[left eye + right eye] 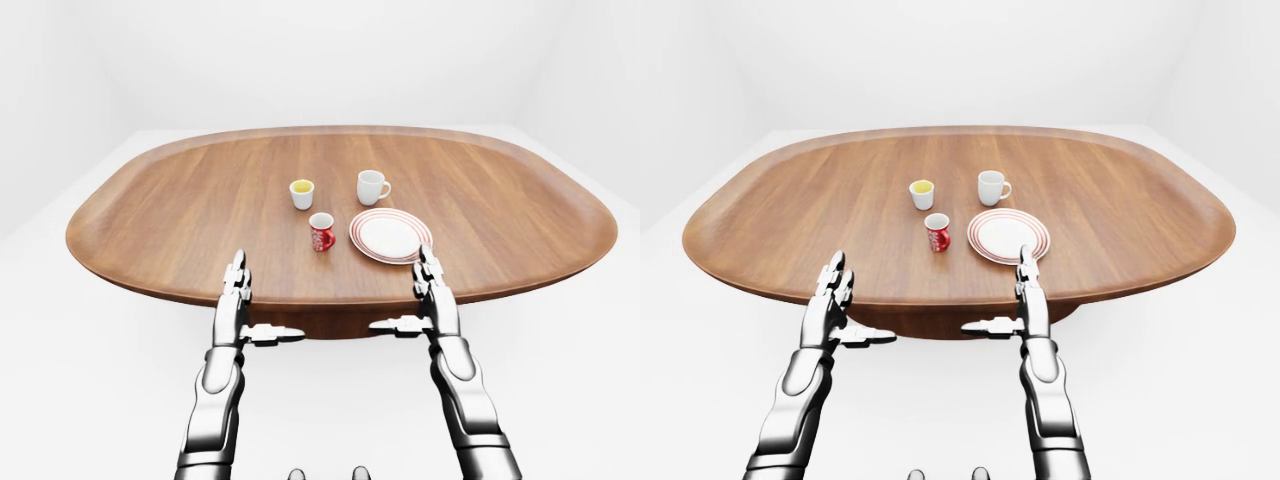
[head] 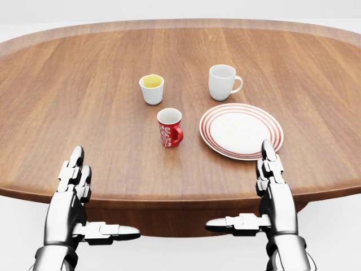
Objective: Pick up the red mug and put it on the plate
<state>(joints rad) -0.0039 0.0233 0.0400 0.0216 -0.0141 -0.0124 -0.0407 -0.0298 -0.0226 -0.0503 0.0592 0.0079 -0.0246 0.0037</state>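
Head view, nearest first: my left hand [image 2: 73, 195] and my right hand [image 2: 269, 192] hover just off the table's near edge, fingers stretched straight and thumbs turned inward, both wide open and holding nothing. My right fingertips [image 2: 267, 151] overlap the near rim of the plate in this view, though I cannot tell whether they touch it.

Past them on the table [image 2: 67, 113], the red mug [image 2: 170, 127] stands upright a little in from the near edge, about midway across, with its handle turned toward the plate [image 2: 241, 130], which lies just to its right with a small gap between them.

I judge the mug to be stiff, glazed and fairly light, smooth enough to slip and likely to chip if knocked. I would close my fingers around the body opposite the handle, low enough that it does not tip, and keep it level.

Farther in, a small white cup [image 2: 152, 88] with a yellow inside stands beyond the mug, and a white mug [image 2: 223, 82] beyond the plate.
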